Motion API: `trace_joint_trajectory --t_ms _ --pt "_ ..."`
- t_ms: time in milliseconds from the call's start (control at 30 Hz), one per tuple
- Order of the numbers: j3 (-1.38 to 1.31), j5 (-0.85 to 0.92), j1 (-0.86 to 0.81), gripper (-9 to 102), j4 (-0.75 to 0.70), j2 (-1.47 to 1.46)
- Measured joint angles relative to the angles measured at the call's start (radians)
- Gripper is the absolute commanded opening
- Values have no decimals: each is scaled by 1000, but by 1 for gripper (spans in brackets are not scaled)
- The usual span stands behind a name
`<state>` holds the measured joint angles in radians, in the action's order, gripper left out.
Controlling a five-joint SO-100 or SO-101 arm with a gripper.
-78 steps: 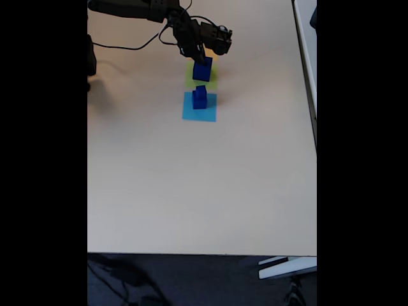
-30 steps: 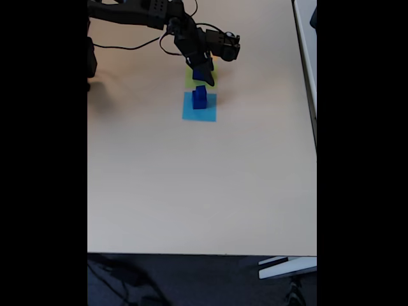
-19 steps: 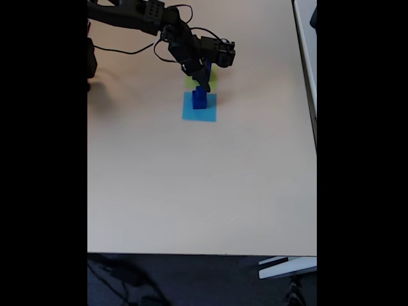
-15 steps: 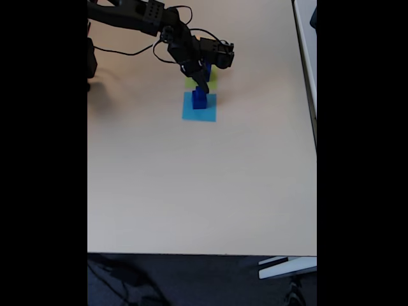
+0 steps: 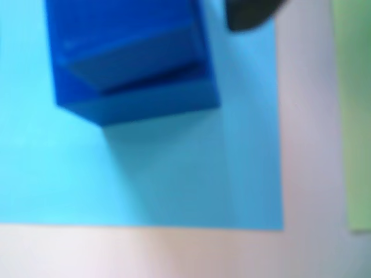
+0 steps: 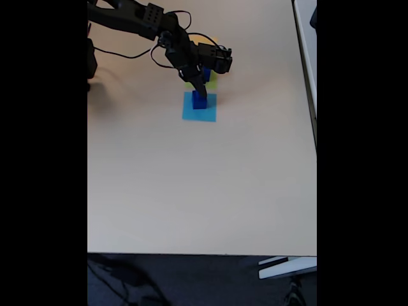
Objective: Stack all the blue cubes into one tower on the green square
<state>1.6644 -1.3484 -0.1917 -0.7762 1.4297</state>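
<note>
Wrist view: two dark blue cubes (image 5: 130, 63), one upon the other, are seen close and blurred on the light-blue square (image 5: 174, 174). A dark fingertip (image 5: 249, 14) is seen at the upper edge, just beside them. A strip of the green square (image 5: 353, 116) is seen at the right edge, apart from the light-blue square. The jaws are about half open.

Fixed view: the gripper (image 6: 199, 88) is lowered onto the stacked cubes (image 6: 199, 101). A third blue cube (image 6: 206, 75) is glimpsed behind the gripper on the green square (image 6: 213, 81). Judged step: grasp of the upper cube; fingers are best set squarely astride it so the lower cube is not toppled.
</note>
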Motion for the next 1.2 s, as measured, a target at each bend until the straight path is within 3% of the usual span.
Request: trace_joint_trajectory --t_ms 533,1200 --pt "48 5 -3 19 21 12" --pt "84 9 -3 2 46 17"
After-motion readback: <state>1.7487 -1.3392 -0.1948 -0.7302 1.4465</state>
